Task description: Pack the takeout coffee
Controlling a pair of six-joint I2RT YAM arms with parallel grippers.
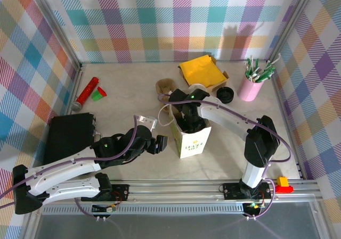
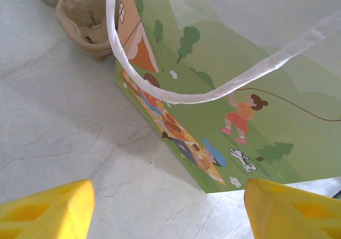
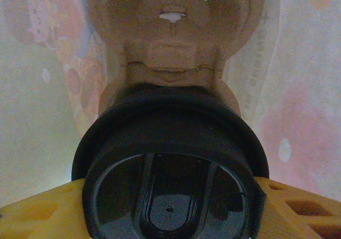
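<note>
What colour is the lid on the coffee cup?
Black; the lid shows best in the right wrist view.

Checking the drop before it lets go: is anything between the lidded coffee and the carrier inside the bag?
Nothing visible does. The right gripper holds the takeout coffee inside the white bag, with the cardboard carrier directly beyond it.

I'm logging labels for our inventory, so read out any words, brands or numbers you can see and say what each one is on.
No text can be read here.
On the white paper bag, front: a yellow logo with a line of print beneath, too small to read.
Same bag, inside, right wrist view: letters showing through the paper, too blurred to read.
On the lid of the takeout coffee: no legible lettering.
</note>
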